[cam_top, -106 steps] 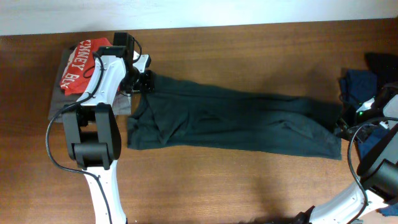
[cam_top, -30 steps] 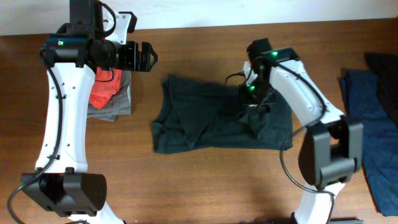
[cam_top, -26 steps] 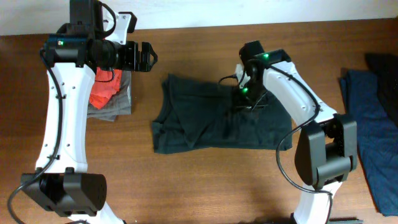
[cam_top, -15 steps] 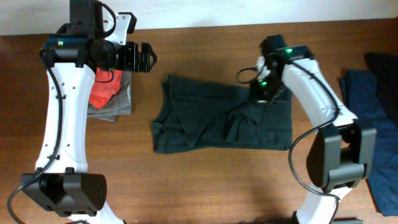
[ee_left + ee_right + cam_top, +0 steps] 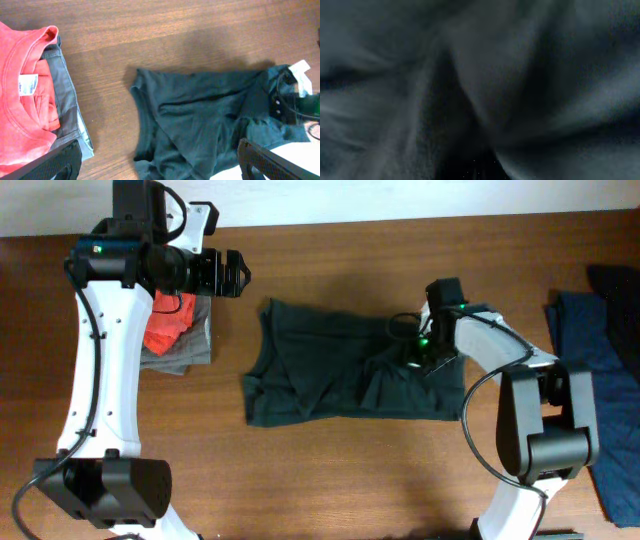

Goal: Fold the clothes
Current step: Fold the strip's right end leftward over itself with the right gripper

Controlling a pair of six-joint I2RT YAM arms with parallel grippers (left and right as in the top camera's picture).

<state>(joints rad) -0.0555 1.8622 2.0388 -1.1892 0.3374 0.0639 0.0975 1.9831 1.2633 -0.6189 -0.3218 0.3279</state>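
The clothes, a very dark green-black shirt, lie folded into a short block at mid table, with creases bunched on the right half. My right gripper is pressed down into that right half and is shut on a pinch of the cloth. Dark folds of the clothes fill the right wrist view and hide the fingers. My left gripper hangs open well above the table, left of the shirt. In the left wrist view the clothes lie below, between the wide-apart fingertips, untouched.
A red tee lies on a grey garment at the left, under the left arm; the red tee also fills the left edge of the left wrist view. Blue garments lie at the table's right edge.
My right gripper has moved from the shirt's far right end down onto its right half and closed there, bunching the cloth. The left arm has risen and its gripper has opened wide.
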